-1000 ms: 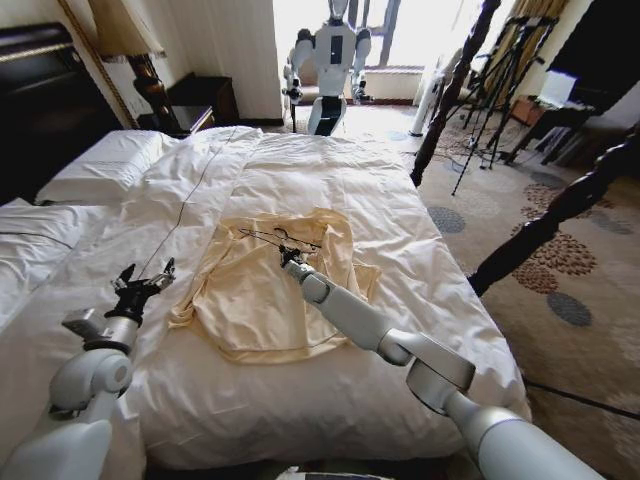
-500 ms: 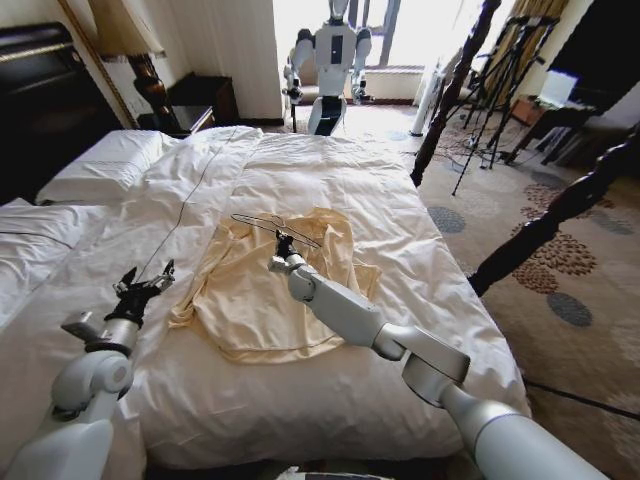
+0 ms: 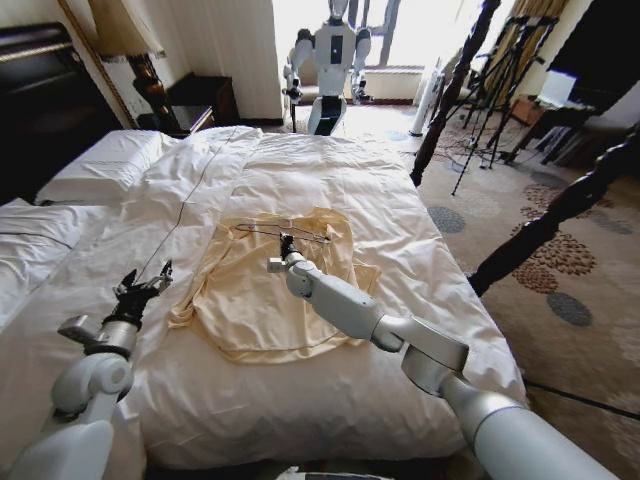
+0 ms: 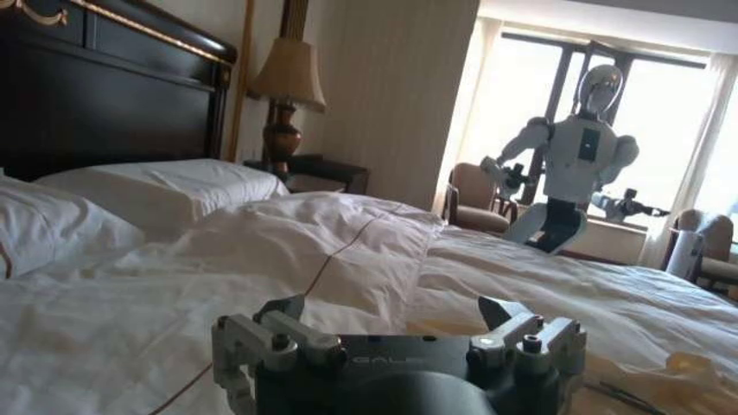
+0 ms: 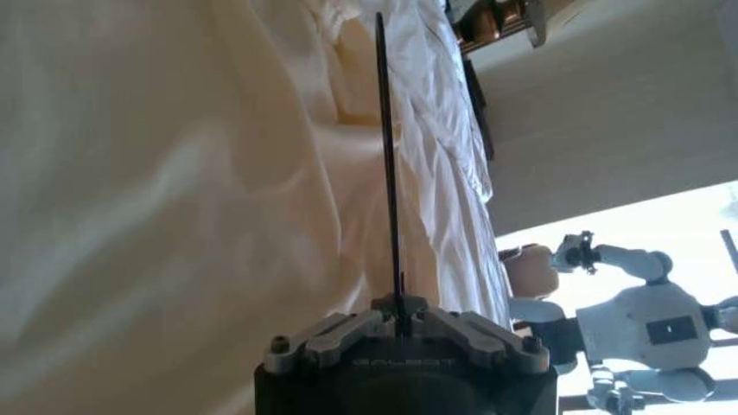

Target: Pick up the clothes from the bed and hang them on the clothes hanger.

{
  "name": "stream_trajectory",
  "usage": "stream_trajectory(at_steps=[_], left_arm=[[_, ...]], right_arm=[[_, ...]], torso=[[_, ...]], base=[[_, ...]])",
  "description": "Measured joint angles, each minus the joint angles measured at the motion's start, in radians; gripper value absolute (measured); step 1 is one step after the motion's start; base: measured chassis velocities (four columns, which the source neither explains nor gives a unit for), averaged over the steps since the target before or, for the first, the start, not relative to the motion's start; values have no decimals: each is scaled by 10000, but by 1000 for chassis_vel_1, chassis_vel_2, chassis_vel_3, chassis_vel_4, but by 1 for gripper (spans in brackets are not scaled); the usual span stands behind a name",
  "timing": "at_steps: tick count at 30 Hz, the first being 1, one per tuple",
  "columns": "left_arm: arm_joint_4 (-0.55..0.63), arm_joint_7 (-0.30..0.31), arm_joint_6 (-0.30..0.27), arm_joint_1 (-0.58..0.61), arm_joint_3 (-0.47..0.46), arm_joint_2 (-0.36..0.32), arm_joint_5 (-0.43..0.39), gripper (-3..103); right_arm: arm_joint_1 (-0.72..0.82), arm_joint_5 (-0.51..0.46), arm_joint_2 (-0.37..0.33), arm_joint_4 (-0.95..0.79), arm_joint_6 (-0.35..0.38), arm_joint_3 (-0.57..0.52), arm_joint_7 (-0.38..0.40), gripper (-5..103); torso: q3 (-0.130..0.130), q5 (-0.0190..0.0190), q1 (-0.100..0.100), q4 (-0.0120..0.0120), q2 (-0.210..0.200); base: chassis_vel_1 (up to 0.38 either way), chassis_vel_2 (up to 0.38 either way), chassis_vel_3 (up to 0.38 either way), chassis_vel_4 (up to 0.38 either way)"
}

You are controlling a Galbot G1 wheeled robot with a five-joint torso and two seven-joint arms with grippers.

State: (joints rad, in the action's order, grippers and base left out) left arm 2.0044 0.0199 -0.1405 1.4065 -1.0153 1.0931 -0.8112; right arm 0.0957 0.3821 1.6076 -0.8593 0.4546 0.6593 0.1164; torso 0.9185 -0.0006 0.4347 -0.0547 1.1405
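Observation:
The cream clothes (image 3: 255, 295) lie spread flat on the white duvet of the bed (image 3: 330, 170). My right gripper (image 3: 285, 246) hovers over the garment's collar end, shut on the thin black clothes hanger (image 3: 290, 233), which it holds just above the fabric. In the right wrist view the gripper (image 5: 398, 318) pinches the hanger's wire (image 5: 388, 164), with the clothes (image 5: 162, 207) close alongside it. Left of the garment, my left gripper (image 3: 140, 287) stands open over the duvet with nothing in it; its fingers (image 4: 283, 308) are spread apart in the left wrist view.
White pillows (image 3: 105, 160) and the dark headboard (image 3: 40, 110) are at the far left. Dark bed posts (image 3: 455, 85) stand on the right, with black tripods (image 3: 500, 75) on the patterned carpet beyond. Another white robot (image 3: 330, 60) stands by the window past the bed.
My right gripper has shifted slightly left and away with the hanger, which rose a little, then settled level over the collar. The left arm has hardly moved.

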Motion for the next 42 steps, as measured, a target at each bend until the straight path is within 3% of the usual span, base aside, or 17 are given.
stream_trajectory(at_steps=[9, 13, 16, 17, 20, 21, 23, 26, 30, 31, 34, 37, 39, 41, 42], left_arm=[[-203, -39, -35, -212, 82, -143, 19, 100], [-307, -41, -355, -542, 282, -378, 23, 100], [-267, -36, -543, -674, 303, -537, -37, 100], [-267, -36, -543, -674, 303, -537, -37, 100], [-234, -33, -576, -658, 268, -603, -76, 100], [-234, -33, -576, -658, 268, -603, -76, 100], [-229, -33, -574, -623, 236, -603, -96, 100], [-215, -33, -564, -596, 213, -585, -111, 100], [-155, -40, -503, -515, 155, -548, -131, 100], [-155, -40, -503, -515, 155, -548, -131, 100], [-137, -40, -494, -503, 120, -551, -135, 100], [-131, -33, -565, -528, 100, -564, -135, 100], [-124, -25, -602, -543, 100, -560, -128, 100], [-106, -15, -681, -549, 100, -548, -108, 100], [-104, -14, -705, -550, 100, -546, -105, 100]], right_arm=[[127, -158, 18, 395, -97, 316, 0, 0], [322, -300, 14, 721, -127, 128, 575, -2], [390, -1511, 14, 490, -355, 67, 859, 2], [390, -1511, 14, 490, -355, 67, 859, 2], [389, -4140, 12, -102, -500, -35, 1039, 11], [389, -4140, 12, -102, -500, -35, 1039, 11], [313, -5055, 13, -298, -425, -139, 1097, 20], [214, -5307, 11, -266, -285, -285, 1091, 25], [118, -5717, 4, -91, -382, -551, 1055, 47], [118, -5717, 4, -91, -382, -551, 1055, 47], [118, -6435, 2, -693, -259, -508, 1195, 52], [114, -7949, 6, -1683, 61, -293, 1579, 70], [110, -8282, -14, -1850, 91, -272, 1683, 70], [111, -8772, -108, -2073, 149, -263, 1819, 86], [119, -8952, -149, -2173, 186, -264, 1886, 86]], torso=[[0, 2, 0, 7, 0], [0, 0, 0, -2, 0], [0, 3, 1, -1, 0], [0, 3, 1, -1, 0], [0, 1, -1, 5, 0], [0, 1, -1, 5, 0], [0, 2, -1, 8, 0], [0, 1, -1, 3, 0], [0, 1, 0, 1, 0], [0, 1, 0, 1, 0], [0, 1, 0, -1, -1], [0, 0, -1, 8, 0], [-1, 1, -2, 8, 0], [0, 0, -1, 4, 0], [0, 0, 0, 2, 0]], base=[[0, 0, 0, 0], [0, 0, 0, 0], [0, 0, 0, 0], [0, 0, 0, 0], [0, 0, 0, 0], [0, 0, 0, 0], [0, 0, 0, 0], [0, 0, 0, 0], [0, 0, 0, 0], [0, 0, 0, 0], [0, 0, 0, 0], [0, 0, 0, 0], [0, 0, 0, 0], [0, 0, 0, 0], [0, 0, 0, 0]])
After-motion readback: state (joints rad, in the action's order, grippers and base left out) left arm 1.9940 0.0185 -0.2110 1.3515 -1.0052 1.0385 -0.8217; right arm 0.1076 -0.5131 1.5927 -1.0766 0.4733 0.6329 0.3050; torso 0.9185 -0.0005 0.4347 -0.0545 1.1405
